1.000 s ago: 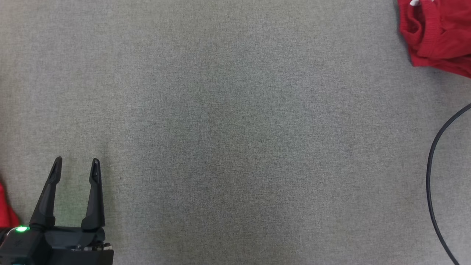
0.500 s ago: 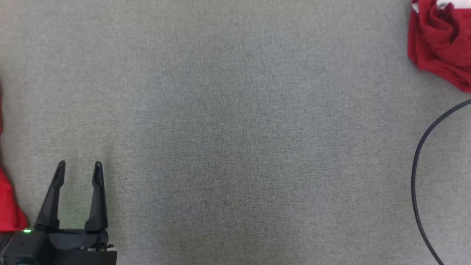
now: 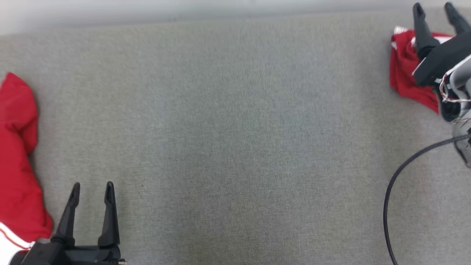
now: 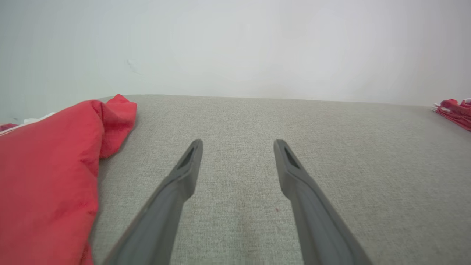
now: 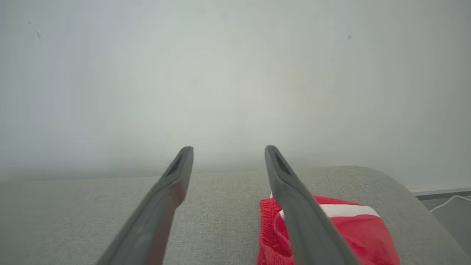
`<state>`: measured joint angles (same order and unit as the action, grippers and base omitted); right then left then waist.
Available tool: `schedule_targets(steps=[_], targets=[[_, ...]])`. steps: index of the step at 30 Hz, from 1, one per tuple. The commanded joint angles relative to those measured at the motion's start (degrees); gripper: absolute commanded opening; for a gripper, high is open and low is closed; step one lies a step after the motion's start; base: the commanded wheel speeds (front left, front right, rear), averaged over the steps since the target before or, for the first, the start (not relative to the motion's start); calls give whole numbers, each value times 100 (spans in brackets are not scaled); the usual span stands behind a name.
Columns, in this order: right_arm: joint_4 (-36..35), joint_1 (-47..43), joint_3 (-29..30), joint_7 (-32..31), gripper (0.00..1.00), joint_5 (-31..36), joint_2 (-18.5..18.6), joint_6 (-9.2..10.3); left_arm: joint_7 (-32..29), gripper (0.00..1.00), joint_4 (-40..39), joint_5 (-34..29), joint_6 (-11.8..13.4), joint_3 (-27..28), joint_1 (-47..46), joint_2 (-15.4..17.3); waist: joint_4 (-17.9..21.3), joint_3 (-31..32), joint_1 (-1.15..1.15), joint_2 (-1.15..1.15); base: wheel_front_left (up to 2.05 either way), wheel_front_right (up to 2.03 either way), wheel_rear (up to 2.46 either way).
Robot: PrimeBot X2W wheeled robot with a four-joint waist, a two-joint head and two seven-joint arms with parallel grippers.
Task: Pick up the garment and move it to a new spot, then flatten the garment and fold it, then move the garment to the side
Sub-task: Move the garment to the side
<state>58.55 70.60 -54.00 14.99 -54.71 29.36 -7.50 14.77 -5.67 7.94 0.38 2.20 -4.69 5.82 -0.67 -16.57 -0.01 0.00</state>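
Hovering right hand point(image 3: 433, 7), spread wide | red garment point(image 3: 403, 68) just beneath it

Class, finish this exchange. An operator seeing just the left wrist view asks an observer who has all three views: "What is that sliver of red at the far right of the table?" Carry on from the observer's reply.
Observer: A bunched red garment with a white stripe, near the table surface's far right corner.
Operator: Where is the right hand?
Observer: The right hand hovers over that garment, fingers apart, nothing between them.
Operator: Anything else there?
Observer: A black cable curves from the right arm toward the near edge.
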Motion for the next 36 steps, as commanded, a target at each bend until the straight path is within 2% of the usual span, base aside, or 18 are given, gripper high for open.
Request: schedule_targets(steps=[1, 5, 14, 23, 36], targets=[[-151, -88, 116, 30, 100, -8, 3, 1, 39, 100, 14, 25, 17, 11, 76, -12, -58, 241, 1, 0, 0, 0, 0], [-719, -663, 749, 24, 100, 297, -52, 1, 41, 100, 33, 54, 42, 43, 161, -59, -73, 424, 1, 0, 0, 0, 0], [-1859, -2230, 2294, 27, 100, 1550, -280, 1, 41, 100, 129, 67, 27, 89, 270, -150, -194, 790, 1, 0, 0, 0, 0], [-3056, -3791, 3601, 26, 100, 2551, -926, 0, 32, 100, 184, 26, 5, 161, 468, -194, -229, 1079, 1, 0, 0, 0, 0], [-4175, -5477, 4275, 3, 100, 3492, -1826, 1, 33, 100, 306, -4, -16, 112, 622, -238, -247, 1414, 1, 0, 0, 0, 0]])
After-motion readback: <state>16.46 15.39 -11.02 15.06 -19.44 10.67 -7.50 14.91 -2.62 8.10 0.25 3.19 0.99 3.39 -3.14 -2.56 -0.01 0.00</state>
